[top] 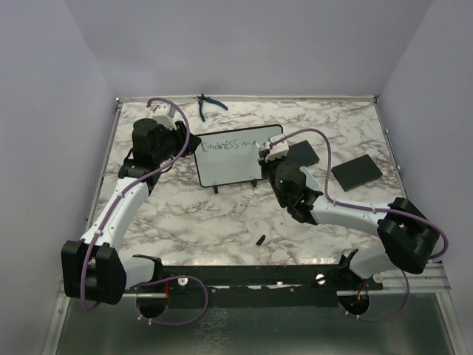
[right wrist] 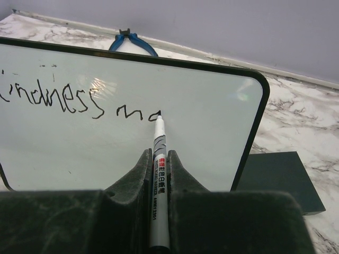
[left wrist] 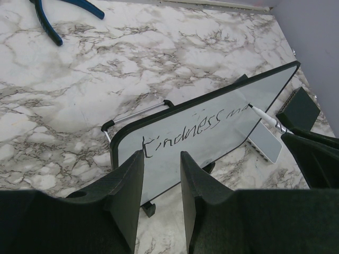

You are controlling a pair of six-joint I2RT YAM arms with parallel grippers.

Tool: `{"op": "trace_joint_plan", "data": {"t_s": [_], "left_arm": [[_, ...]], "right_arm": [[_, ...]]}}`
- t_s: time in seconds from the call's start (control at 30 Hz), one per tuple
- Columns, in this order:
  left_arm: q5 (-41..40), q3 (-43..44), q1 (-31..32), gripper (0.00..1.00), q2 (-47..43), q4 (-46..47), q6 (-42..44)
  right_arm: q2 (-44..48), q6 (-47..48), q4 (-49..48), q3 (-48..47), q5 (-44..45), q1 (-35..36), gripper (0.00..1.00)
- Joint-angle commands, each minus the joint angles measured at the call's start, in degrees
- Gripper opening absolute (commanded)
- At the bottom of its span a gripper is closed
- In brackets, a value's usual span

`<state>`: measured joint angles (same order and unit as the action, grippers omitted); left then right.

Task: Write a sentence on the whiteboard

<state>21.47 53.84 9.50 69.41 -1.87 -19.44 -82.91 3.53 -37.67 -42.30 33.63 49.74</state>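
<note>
The whiteboard (top: pixel 236 164) stands tilted on its small feet at mid table; it also shows in the left wrist view (left wrist: pixel 212 143) and the right wrist view (right wrist: pixel 206 127). The sentence (top: pixel 230 144) reads "Kindness ma" on one line (left wrist: pixel 196 128) (right wrist: pixel 63 98). My right gripper (top: pixel 272 153) (right wrist: pixel 159 154) is shut on a white marker (right wrist: pixel 158 132), whose black tip touches the board at the end of "ma". The marker also shows in the left wrist view (left wrist: pixel 263 116). My left gripper (top: pixel 189 143) (left wrist: pixel 161 159) is open at the board's upper left corner, holding nothing.
Blue pliers (top: pixel 209 105) (left wrist: pixel 47 24) lie at the table's back edge. Two flat black pads (top: pixel 356 171) (top: pixel 303 154) lie right of the board; one shows in the right wrist view (right wrist: pixel 278 180). A small black cap (top: pixel 261 239) lies near the front.
</note>
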Motion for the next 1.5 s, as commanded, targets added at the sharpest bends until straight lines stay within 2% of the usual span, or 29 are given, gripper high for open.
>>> {"op": "trace_joint_plan", "data": {"t_s": [0.0, 0.7, 1.2, 1.47], "left_arm": [[0.7, -0.4, 0.3, 0.35, -1.5, 0.4, 0.5], [0.7, -0.4, 0.3, 0.35, -1.5, 0.4, 0.5], [0.7, -0.4, 0.3, 0.35, -1.6, 0.4, 0.5], [0.5, -0.4, 0.3, 0.35, -1.5, 0.4, 0.5]], "right_arm": [[0.9, 0.9, -1.5, -1.8, 1.4, -0.5, 0.00], [0.7, -3.3, 1.3, 1.5, 2.3, -0.5, 0.00], [1.9, -2.7, 0.8, 2.1, 3.8, -0.5, 0.00], [7.0, -1.3, -0.1, 4.1, -2.9, -0.5, 0.00]]}}
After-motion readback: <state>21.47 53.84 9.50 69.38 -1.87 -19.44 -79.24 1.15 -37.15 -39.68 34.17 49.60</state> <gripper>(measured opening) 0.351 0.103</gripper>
